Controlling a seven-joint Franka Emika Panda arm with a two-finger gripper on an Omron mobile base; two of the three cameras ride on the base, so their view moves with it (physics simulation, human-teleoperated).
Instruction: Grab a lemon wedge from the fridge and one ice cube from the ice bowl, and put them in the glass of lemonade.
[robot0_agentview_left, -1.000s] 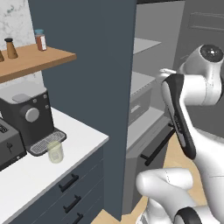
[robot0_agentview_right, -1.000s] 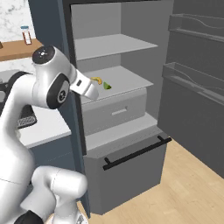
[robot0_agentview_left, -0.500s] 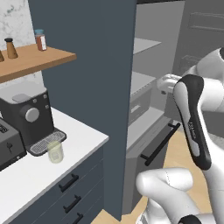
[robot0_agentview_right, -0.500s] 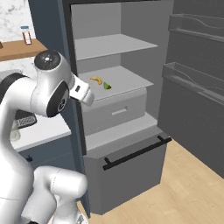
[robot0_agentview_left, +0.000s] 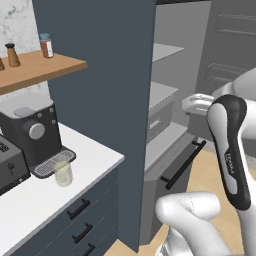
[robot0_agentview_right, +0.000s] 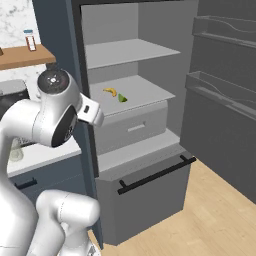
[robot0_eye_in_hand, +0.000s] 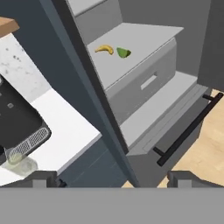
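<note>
- The lemon wedge, small and green with a pointed tip, lies on the fridge's lower pale grey shelf, near that shelf's front left part.
- A yellow curved piece lies just beside the wedge on the same shelf, on the side toward the fridge's dark side wall; the two are apart, not touching.
- In the hand view both lie in the upper middle: the wedge and the yellow piece.
- Below that shelf sits a grey drawer, and lower still a compartment with a long black bar handle.
- The fridge stands open, its door with shelf rails swung out to the far side.
- The tool is spread wide, its two dark tips at the bottom corners of the hand view, nothing between them; it is well apart from the wedge, outside the fridge's front edge.
- Beside the fridge, the glass of lemonade stands on the white surface, just in front of the coffee machine's drip grate.
- A wooden wall shelf above the machine carries small shakers.
</note>
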